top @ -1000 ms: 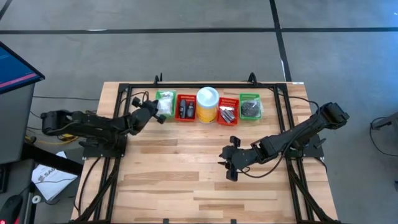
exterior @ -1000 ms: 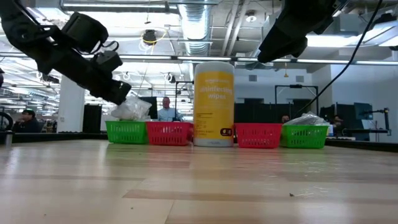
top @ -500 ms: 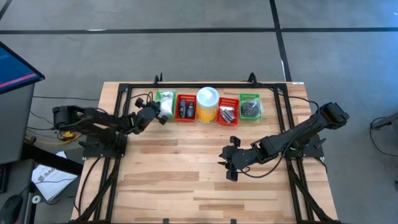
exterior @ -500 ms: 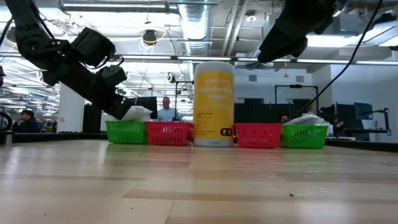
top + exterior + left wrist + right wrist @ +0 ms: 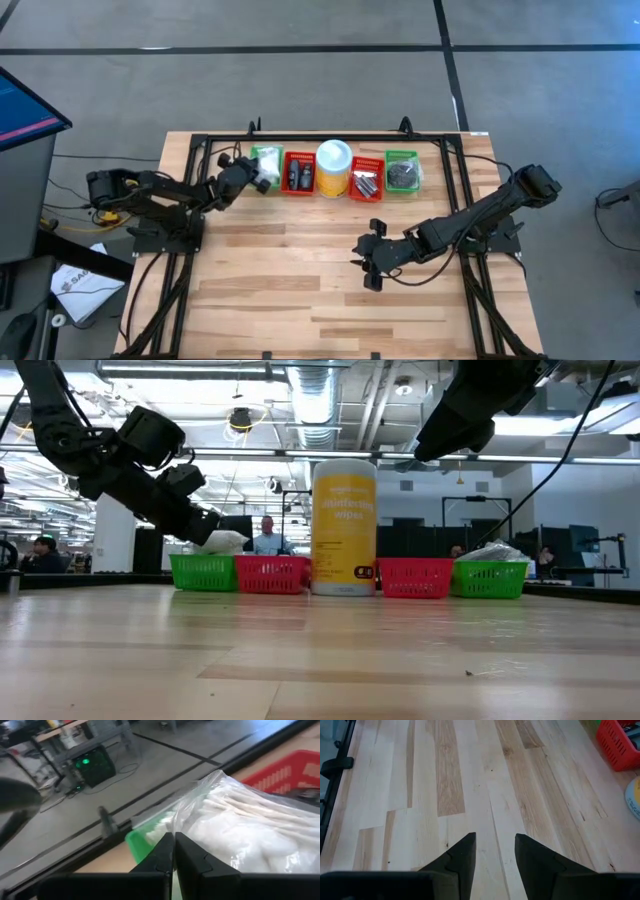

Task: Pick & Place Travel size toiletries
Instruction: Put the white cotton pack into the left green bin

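The toiletries sit sorted in a row of small baskets at the table's far edge. A clear bag of white fluffy sticks (image 5: 240,830) lies in the left green basket (image 5: 267,158), its top showing above the rim (image 5: 222,541). My left gripper (image 5: 174,847) is shut at that bag's near end, just above the basket (image 5: 204,572). My right gripper (image 5: 370,262) hovers open over bare wood (image 5: 495,850) right of the table's middle and touches nothing. My left gripper pinches the clear plastic edge of the bag (image 5: 176,829) between its two shut fingertips. It comes slanting down from the table's left and near side. The bag's bulk rests in the left green basket beyond the fingers. One layer or several, I cannot tell.
Right of the green basket stand a red basket (image 5: 299,173) of small black pieces, a yellow canister with white lid (image 5: 334,165), a red basket (image 5: 364,180) of silvery bits and a green basket (image 5: 402,172) of dark discs. A black frame rail runs behind them. People show far behind.
My left gripper has moved down and a little toward the far edge, carrying the bag with it. The bag stood higher above the left green basket a second ago and now sits lower in it. The left arm's rear joints have shifted slightly toward the table's middle.
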